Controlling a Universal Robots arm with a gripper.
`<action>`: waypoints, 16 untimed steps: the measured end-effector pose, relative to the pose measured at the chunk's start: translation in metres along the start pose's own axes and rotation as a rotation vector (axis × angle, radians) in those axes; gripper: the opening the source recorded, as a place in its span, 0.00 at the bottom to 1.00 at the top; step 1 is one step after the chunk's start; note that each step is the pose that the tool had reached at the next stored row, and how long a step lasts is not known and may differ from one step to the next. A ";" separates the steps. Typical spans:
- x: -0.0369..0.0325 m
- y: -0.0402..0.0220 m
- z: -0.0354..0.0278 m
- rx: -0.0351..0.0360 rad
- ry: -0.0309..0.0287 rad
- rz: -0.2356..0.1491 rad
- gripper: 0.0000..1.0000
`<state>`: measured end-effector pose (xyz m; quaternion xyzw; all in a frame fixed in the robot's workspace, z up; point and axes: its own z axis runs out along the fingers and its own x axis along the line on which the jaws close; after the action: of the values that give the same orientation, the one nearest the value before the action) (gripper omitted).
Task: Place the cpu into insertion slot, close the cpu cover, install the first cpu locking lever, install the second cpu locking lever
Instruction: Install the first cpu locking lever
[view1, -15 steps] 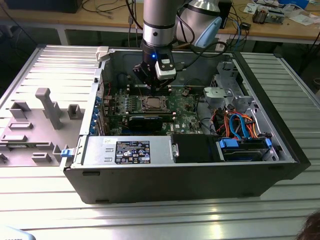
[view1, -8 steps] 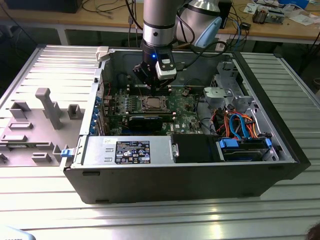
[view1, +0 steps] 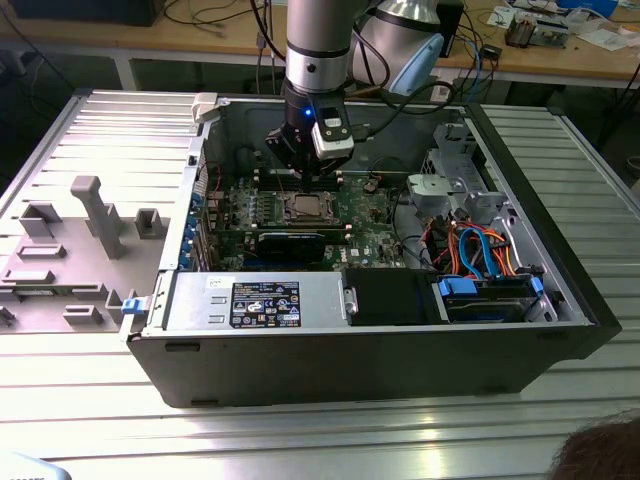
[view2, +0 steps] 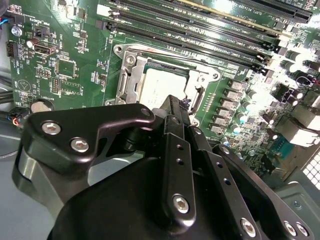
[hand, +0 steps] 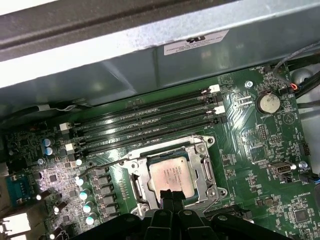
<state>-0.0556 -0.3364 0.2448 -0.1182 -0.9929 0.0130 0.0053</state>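
Note:
The cpu (hand: 170, 172) lies in the insertion slot on the green board, its silver-grey top showing. Around it the cpu cover (hand: 136, 182) rests flat, framing the chip (view2: 160, 82) in both wrist views. A thin wire lever (hand: 107, 164) runs out from the socket's side; I cannot tell whether it is latched. My gripper (hand: 170, 194) hangs just over one edge of the socket, fingers together and holding nothing I can see. Its black tips (view2: 172, 102) reach the chip's near edge. In the exterior view the gripper (view1: 300, 172) is inside the open case, above the socket (view1: 300, 207).
Black memory slots (hand: 145, 122) run beside the socket, with the case wall behind them. A black card (view1: 290, 242) and a silver box (view1: 260, 300) sit in front of it. Blue and orange cables (view1: 480, 250) fill the exterior view's right. A grey panel (view1: 80, 230) lies at its left.

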 end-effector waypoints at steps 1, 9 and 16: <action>0.0000 0.0000 0.0000 0.0003 -0.0002 -0.002 0.11; 0.0000 0.0000 0.0000 0.0023 -0.0011 -0.023 0.11; 0.0000 0.0000 0.0001 0.0025 -0.0018 -0.045 0.11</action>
<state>-0.0555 -0.3364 0.2447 -0.0958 -0.9953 0.0142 0.0049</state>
